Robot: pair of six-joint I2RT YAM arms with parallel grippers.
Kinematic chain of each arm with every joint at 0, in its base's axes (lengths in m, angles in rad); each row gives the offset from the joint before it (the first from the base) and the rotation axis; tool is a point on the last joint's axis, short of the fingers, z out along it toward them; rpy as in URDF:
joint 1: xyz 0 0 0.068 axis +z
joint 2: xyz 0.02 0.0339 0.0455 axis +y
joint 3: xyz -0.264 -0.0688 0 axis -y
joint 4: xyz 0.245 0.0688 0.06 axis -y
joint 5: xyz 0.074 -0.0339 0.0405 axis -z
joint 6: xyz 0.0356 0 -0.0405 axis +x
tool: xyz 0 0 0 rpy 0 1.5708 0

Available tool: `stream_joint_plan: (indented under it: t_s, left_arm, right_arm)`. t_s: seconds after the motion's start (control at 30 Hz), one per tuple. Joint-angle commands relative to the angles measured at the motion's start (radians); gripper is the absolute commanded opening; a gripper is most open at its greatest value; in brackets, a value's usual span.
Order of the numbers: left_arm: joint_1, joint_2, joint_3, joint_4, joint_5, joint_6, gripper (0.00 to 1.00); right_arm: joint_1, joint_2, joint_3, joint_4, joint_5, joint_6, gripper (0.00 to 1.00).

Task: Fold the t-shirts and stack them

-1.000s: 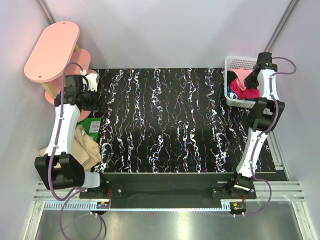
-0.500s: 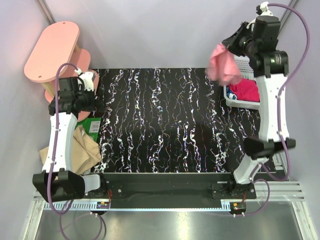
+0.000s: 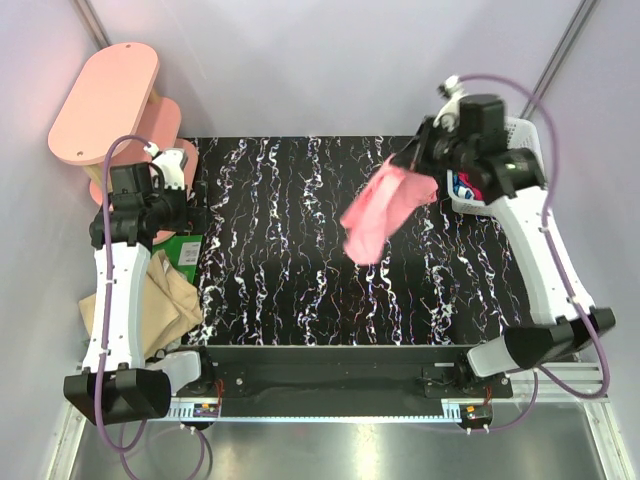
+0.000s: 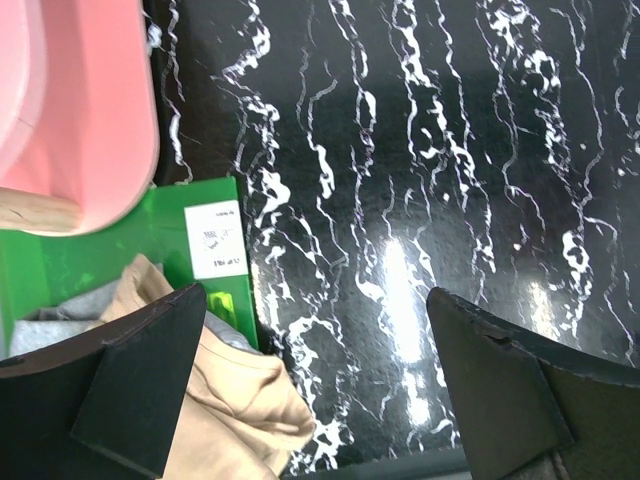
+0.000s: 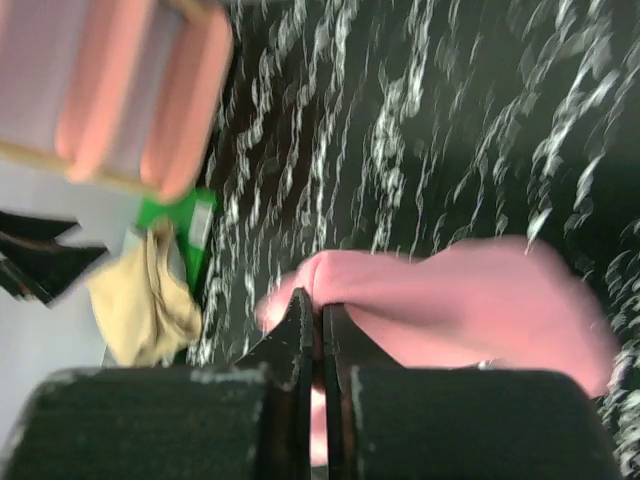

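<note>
Salmon-pink t-shirt (image 3: 378, 212) dangles below right pincer (image 3: 417, 161), top edge pinched.

Matt pink cloth t-shirt (image 3: 385, 210), glossy marbled table (image 3: 290, 260)

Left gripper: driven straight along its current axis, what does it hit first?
Probably the bare black table: the open left gripper looks down on it, nothing between the fingers. The green card and tan shirt lie just off to the side. The gripper is well above the table.
</note>
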Motion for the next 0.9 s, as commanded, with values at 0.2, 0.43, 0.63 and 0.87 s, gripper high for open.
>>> stream_joint_plan:
  t_s: [0.2, 0.43, 0.63, 0.87]
  left_arm:
    - [0.005, -0.043, 0.025, -0.026, 0.077, -0.006, 0.99]
    - [0.003, -0.058, 0.004, -0.039, 0.085, 0.007, 0.99]
    - [0.003, -0.071, -0.011, -0.042, 0.092, 0.023, 0.99]
    - [-0.018, -0.077, -0.017, -0.071, 0.171, 0.046, 0.99]
  right_arm:
    - [0.394, 0.251, -0.108, 0.019, 0.014, -0.043, 0.0]
    - [0.588, 0.403, 0.109, -0.112, 0.175, -0.088, 0.0]
    - [0.588, 0.351, -0.014, -0.072, 0.317, -0.079, 0.0]
    - [0.531, 0.377, -0.117, -0.061, 0.423, -0.056, 0.99]
